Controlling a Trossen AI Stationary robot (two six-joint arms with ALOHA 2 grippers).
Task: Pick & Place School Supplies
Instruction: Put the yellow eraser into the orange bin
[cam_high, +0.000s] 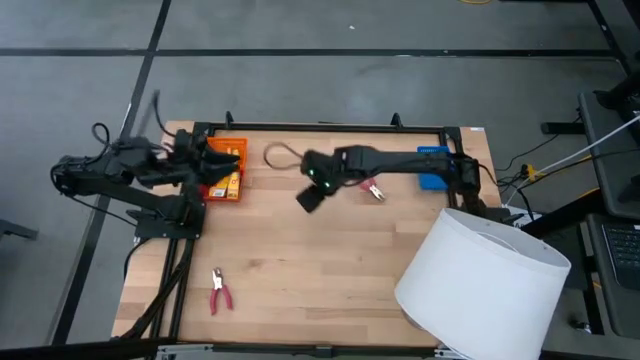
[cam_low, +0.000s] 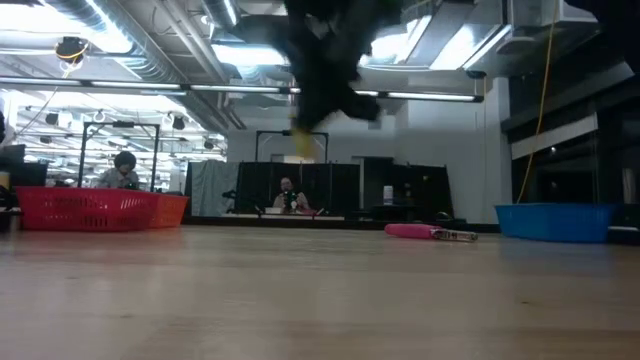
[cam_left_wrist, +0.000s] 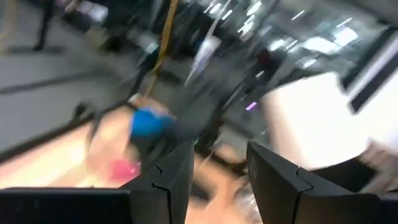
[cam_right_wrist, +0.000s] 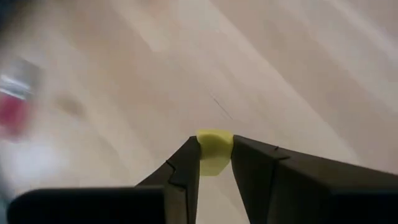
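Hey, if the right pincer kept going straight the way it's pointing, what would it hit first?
Probably bare table. The right pincer, shut on a yellow block, points down at plain wood; nothing lies between, though it is still well above the table.

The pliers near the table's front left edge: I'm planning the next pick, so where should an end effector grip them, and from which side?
Grip the pliers from straight above, across the two red handles. They lie flat on the table, apart from other things, so the approach looks clear.
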